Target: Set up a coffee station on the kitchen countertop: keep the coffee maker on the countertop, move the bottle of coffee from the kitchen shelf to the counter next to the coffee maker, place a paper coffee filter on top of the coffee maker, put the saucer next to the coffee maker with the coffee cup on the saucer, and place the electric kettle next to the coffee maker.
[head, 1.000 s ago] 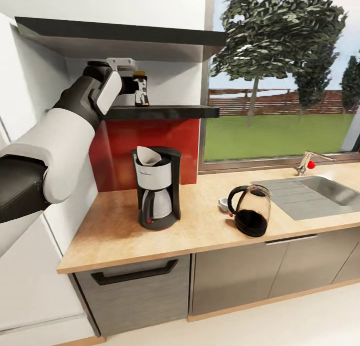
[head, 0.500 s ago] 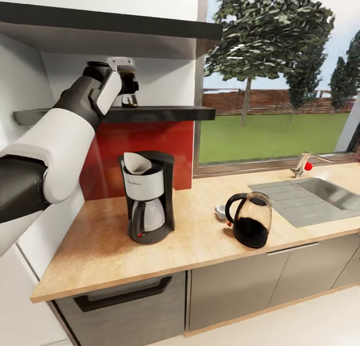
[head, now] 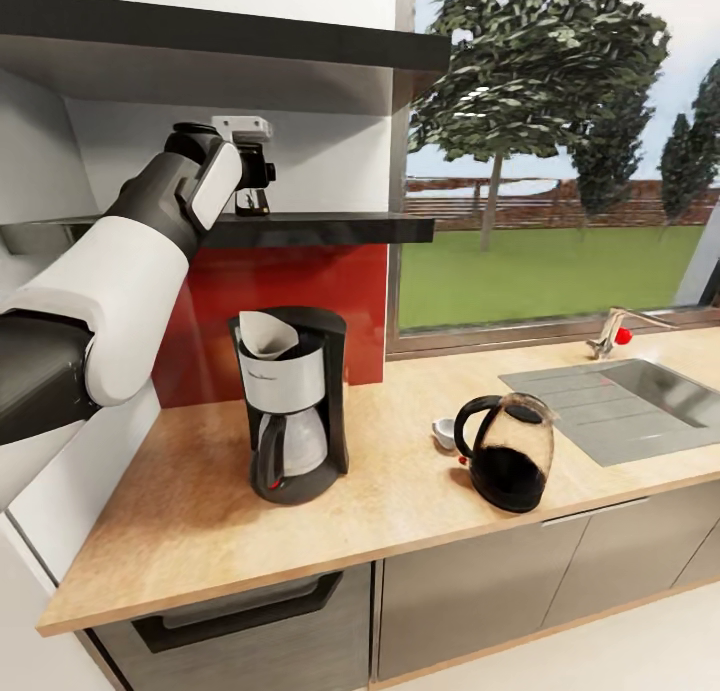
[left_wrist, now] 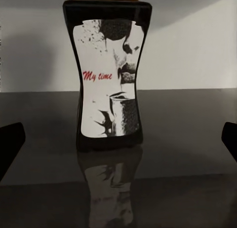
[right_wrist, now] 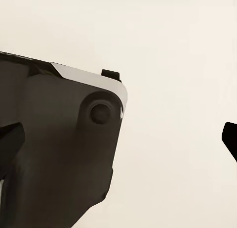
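Closer now, one bottle of coffee [left_wrist: 109, 74] between seemingly spread fingers [left_wrist: 11, 144].

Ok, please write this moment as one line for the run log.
left gripper: open, at bottle of coffee | bottle: upright on kitchen shelf | paper coffee filter: in coffee maker

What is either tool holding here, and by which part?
Nothing. The left tool is open on either side of the coffee bottle, which stands on the shelf, fingers apart from it. The right tool is open and empty.

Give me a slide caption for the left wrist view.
Open left pincer lined up on the coffee jar standing upright on the glossy black shelf.
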Tool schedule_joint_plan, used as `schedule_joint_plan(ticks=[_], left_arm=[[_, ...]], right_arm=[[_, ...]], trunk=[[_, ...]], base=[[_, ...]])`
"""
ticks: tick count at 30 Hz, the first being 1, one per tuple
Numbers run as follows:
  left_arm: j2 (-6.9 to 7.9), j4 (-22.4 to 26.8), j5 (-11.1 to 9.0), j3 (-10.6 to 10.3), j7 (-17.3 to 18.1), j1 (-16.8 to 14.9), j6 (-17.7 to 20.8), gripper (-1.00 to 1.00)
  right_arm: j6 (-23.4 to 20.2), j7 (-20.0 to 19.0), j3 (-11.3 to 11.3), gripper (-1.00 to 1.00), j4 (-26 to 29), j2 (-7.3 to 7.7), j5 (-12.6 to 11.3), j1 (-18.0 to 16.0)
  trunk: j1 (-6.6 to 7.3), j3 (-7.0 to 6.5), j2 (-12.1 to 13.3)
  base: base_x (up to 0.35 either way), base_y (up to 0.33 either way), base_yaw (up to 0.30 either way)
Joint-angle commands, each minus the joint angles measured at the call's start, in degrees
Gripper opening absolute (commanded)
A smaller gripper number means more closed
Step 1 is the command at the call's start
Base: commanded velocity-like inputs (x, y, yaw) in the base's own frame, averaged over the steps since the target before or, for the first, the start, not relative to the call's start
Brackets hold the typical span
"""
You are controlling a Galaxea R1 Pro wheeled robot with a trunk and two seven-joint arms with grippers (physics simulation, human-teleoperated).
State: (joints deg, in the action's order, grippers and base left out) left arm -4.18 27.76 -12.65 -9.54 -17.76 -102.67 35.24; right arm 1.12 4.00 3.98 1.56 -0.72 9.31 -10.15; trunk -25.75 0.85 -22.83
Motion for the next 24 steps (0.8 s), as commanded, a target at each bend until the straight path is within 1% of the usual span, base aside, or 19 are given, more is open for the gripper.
schedule_joint_plan(ticks=[1,6,15,17,18,19,24], left_arm=[[0.05,0.1,-0.6,-0.4,-0.5,0.0,0.2,1.00],[0.05,0.1,-0.6,-0.4,-0.6,0.0,0.2,1.00],[0.12,0.0,-0.5,-0.4,-0.7,0.0,0.1,1.00],[0.27,0.0,-0.5,-0.4,-0.8,0.0,0.1,1.00],[0.70,0.0,-0.6,-0.4,-0.8,0.0,0.1,1.00],[0.83,0.0,-0.6,-0.4,-0.8,0.0,0.1,1.00],[1.24,0.0,-0.6,-0.4,-0.8,0.0,0.1,1.00]], right_arm=[[0.1,0.3,0.4,1.00,-0.1,-0.02,0.3,0.0],[0.1,0.3,0.4,1.00,-0.1,-0.02,0.3,0.0],[0.1,0.3,0.4,1.00,-0.1,0.02,0.3,0.0],[0.1,0.3,0.4,1.00,-0.1,0.02,0.3,0.0],[0.1,0.2,0.4,1.00,-0.1,0.02,0.3,0.0],[0.1,0.2,0.4,1.00,-0.1,0.02,0.3,0.0],[0.1,0.2,0.4,1.00,-0.1,0.02,0.3,-0.1]], trunk=[[-0.03,0.09,-0.1],[-0.03,0.09,-0.1],[-0.03,0.09,-0.1],[-0.03,0.09,-0.1],[-0.03,0.09,-0.1],[-0.03,0.09,-0.1],[-0.03,0.09,-0.1]], base=[[0.005,0.000,0.000],[0.046,0.000,0.000],[0.228,0.036,0.000],[0.083,0.009,0.000],[0.032,0.002,0.000],[0.075,0.026,0.000],[0.160,0.107,0.000]])
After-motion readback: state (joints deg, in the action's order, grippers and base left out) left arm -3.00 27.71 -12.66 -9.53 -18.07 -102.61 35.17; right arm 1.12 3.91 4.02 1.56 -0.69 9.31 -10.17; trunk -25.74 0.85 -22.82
